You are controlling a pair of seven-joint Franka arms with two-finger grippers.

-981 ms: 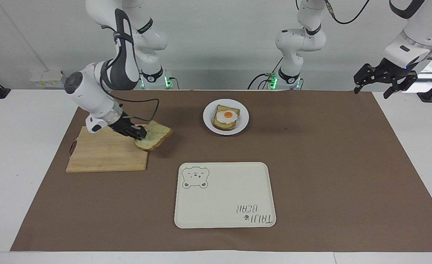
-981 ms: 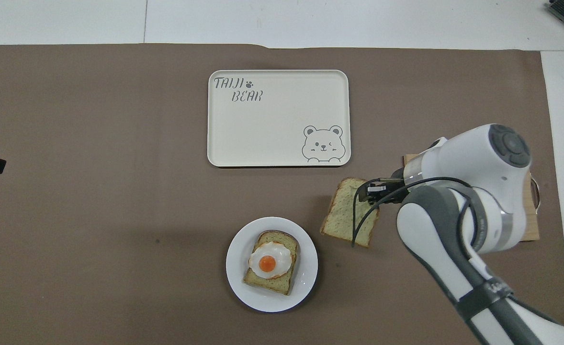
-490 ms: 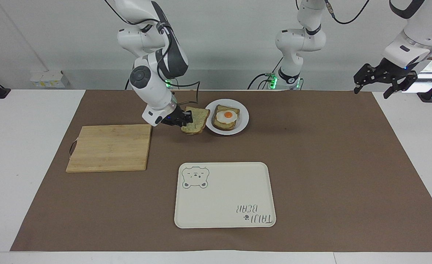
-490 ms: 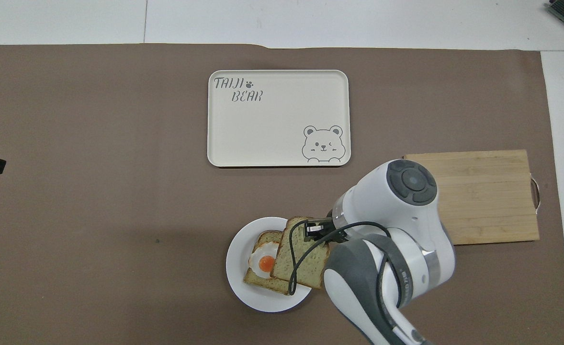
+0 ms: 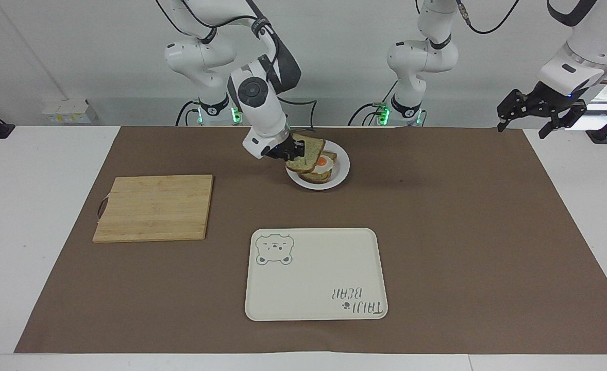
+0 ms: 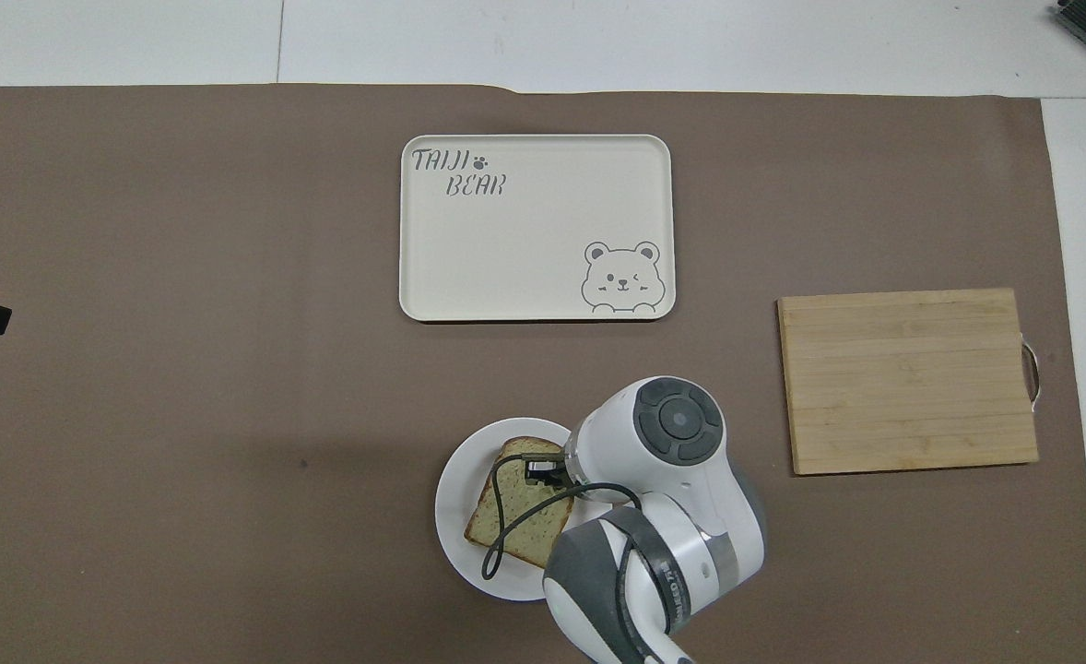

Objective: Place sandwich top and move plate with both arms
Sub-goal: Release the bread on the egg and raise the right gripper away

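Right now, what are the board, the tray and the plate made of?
The cutting board looks like bamboo or wood: pale tan strips with grain, matte. The tray seems to be plastic or melamine: smooth cream surface with a printed bear. The plate looks like glazed ceramic, maybe plastic: plain white, smooth. The sandwich top in the right claw is speckled bread.

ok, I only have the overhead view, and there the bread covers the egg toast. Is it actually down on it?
Observer: Not flat. In the facing view the sandwich top hangs tilted in the right gripper, and the egg shows beneath it.
Operator: Released?
Observer: No. The right gripper is shut on the slice's edge toward the right arm's end of the table.
Operator: Left arm? I only see a black tip.
Observer: It waits. The left gripper is open and empty, up in the air at the left arm's end of the table.
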